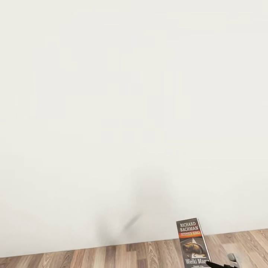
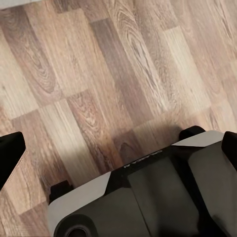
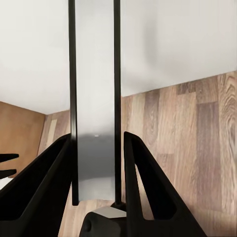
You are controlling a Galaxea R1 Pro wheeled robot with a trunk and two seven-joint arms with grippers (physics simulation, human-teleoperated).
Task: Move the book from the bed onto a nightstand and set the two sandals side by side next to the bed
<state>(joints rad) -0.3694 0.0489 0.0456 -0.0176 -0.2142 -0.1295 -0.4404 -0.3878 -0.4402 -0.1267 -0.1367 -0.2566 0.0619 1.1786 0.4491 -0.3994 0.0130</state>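
Observation:
The book (image 1: 191,242), dark with an orange band and the white lettering "RICHARD BACHMAN", is held upright low at the right of the head view, in front of the wall. My right gripper (image 1: 216,265) reaches it from the lower right. In the right wrist view the book (image 3: 95,98) stands edge-on between the two black fingers, and the right gripper (image 3: 97,143) is shut on it. My left gripper (image 2: 118,158) hangs over the wood floor with its dark fingers (image 2: 10,155) far apart and nothing between them.
A plain white wall (image 1: 111,111) stands close ahead, meeting the brown wood-plank floor (image 1: 111,257) along a low line. My own grey and black base (image 2: 158,197) lies under the left arm. A flat brown surface (image 3: 19,128) shows beside the wall.

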